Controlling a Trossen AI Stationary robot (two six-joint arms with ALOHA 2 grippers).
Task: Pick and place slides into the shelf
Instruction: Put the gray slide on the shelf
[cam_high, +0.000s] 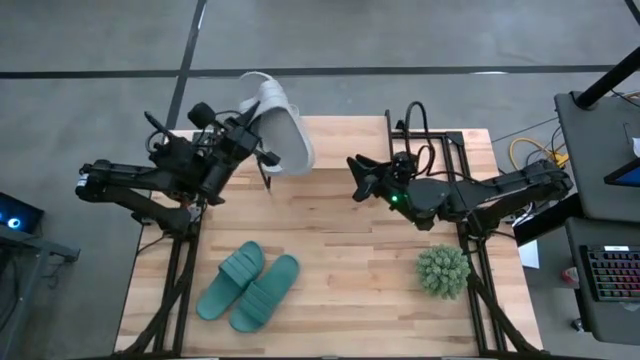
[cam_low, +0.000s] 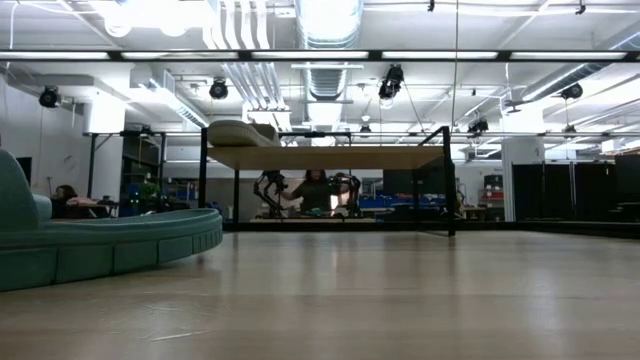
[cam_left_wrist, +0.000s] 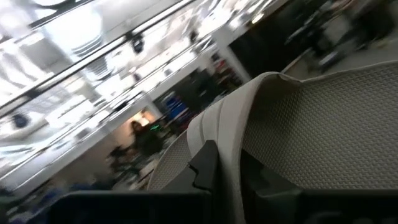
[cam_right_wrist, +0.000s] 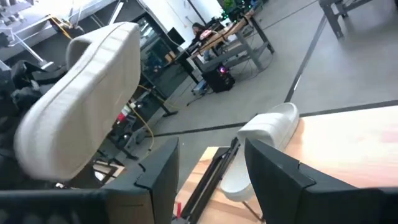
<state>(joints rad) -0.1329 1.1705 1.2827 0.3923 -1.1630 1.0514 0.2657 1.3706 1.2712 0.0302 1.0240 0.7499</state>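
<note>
My left tool (cam_high: 262, 128) grips a grey-white slide (cam_high: 285, 132) by its edge, held above the shelf (cam_high: 340, 145) at the shelf's left end. In the high view the slide's long axis runs from the far left corner of the shelf toward its near edge, slightly slanted, with the footbed side tipped up. In my left wrist view one finger (cam_left_wrist: 205, 167) presses against the strap side of the slide (cam_left_wrist: 323, 124), whose dotted footbed fills the right part of the view.

A second grey-white slide (cam_low: 243, 132) lies on the shelf top (cam_low: 330, 157) at its left end, seen in the low view with its long axis across the shelf, front to back. My right wrist view shows it (cam_right_wrist: 264, 146) at the shelf's far left corner.

My right tool (cam_high: 357, 178) hangs by the shelf's right end, fingers spread and holding nothing, pointing toward the held slide (cam_right_wrist: 74, 106).

The teal pair (cam_high: 248, 285) lies side by side on the tabletop (cam_high: 340, 260), near of the shelf and to its left, both slanted alike. A plant ball (cam_high: 443, 271) sits near of the shelf's right end, well apart from the teal pair.
</note>
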